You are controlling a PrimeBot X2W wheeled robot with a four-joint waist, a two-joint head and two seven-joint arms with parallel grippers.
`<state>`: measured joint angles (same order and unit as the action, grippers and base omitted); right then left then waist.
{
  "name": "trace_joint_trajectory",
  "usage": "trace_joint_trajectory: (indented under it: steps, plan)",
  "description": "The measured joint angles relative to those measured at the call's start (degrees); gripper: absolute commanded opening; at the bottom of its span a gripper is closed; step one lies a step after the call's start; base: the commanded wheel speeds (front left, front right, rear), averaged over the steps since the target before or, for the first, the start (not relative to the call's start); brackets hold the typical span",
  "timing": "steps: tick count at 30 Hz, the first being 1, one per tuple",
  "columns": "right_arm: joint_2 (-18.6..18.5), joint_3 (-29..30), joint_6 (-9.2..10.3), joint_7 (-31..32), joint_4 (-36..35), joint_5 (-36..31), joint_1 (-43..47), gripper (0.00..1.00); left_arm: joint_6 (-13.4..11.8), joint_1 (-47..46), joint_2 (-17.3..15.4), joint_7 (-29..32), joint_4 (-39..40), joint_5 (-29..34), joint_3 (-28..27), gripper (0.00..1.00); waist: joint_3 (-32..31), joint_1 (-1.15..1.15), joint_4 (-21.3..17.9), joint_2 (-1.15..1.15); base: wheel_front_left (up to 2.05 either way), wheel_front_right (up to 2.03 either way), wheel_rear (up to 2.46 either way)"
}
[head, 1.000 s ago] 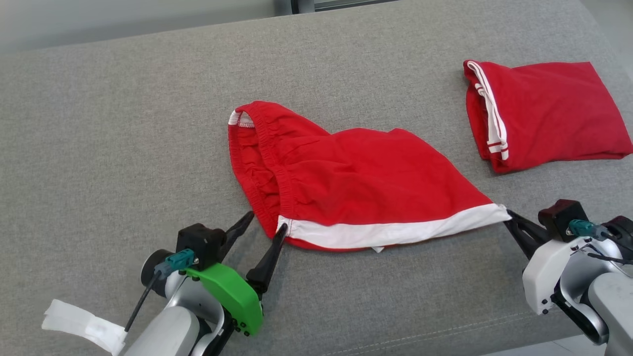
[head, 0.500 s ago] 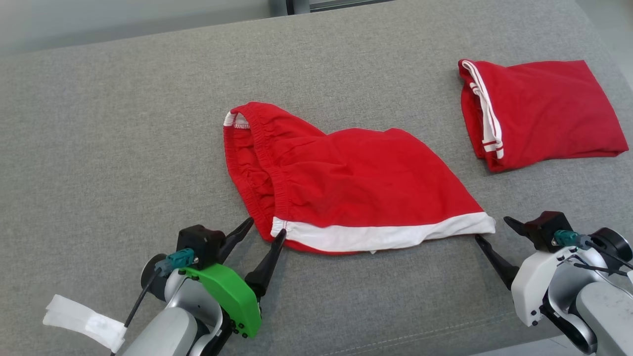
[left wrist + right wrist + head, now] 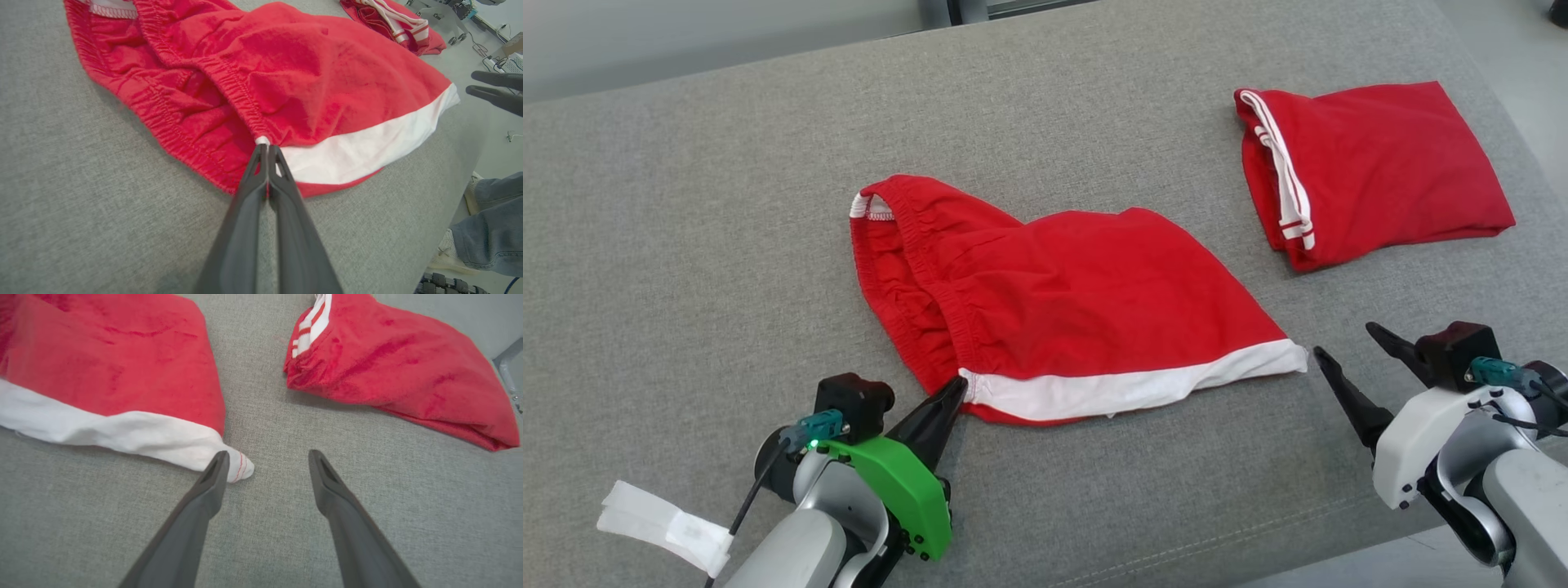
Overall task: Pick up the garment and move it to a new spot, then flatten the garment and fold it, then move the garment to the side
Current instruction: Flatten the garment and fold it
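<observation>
The garment [image 3: 1078, 310] is a pair of red shorts with a white band along its near edge, lying partly spread on the grey cushion [image 3: 686, 204]. My left gripper [image 3: 956, 388] is shut on its near left corner, where the elastic waistband meets the white band [image 3: 265, 149]. My right gripper [image 3: 1344, 340] stands open just off the white right corner. In the right wrist view that corner [image 3: 241, 469] lies against the left finger [image 3: 212, 477], with nothing between the jaws [image 3: 268, 454].
A second red garment [image 3: 1372, 171] with white stripes lies folded at the far right [image 3: 400, 371]. The cushion's front edge runs close below both arms. A person's legs in jeans [image 3: 486, 228] stand beyond the cushion's right end.
My left gripper has shut on the garment's near left corner. My right gripper has let go of the white corner and opened, and the corner dropped flat. The head camera shifted right.
</observation>
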<state>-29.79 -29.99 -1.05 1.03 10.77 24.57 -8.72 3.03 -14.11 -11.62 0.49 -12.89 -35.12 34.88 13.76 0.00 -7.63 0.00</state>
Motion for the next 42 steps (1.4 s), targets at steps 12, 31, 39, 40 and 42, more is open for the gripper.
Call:
trace_joint_trajectory:
  steps: [12,31,39,40,42]
  plan:
    - [2.1,1.8,1.05,-1.5,-0.7,3.4,1.3,1.00,0.1,0.0,0.0,1.3,-0.7,0.0,0.8,0.00,0.5,0.00,-0.3,0.00,0.00,0.00,0.00]
    - [7.6,2.3,-0.45,-1.6,6.7,8.7,0.9,0.99,0.5,-0.2,-0.5,1.6,-1.4,0.0,0.4,0.00,1.8,0.00,1.7,0.00,0.00,0.00,0.00]
    - [8.2,2.3,-1.05,-2.1,9.0,8.8,-1.0,0.95,0.5,-1.2,-0.5,1.6,-1.5,0.0,0.4,0.00,1.9,0.00,2.3,0.00,0.00,0.00,0.00]
    - [8.2,2.3,-1.32,-2.2,9.3,8.8,-1.3,0.95,0.5,-1.2,-0.5,1.6,-1.5,0.0,0.4,0.00,1.9,0.00,2.3,0.00,0.00,0.00,0.00]
    - [8.2,2.3,-1.41,-2.5,9.9,8.8,-1.6,0.91,0.5,-1.2,-0.5,1.6,-1.5,0.0,0.4,0.00,1.9,0.00,2.5,0.00,0.00,0.00,0.00]
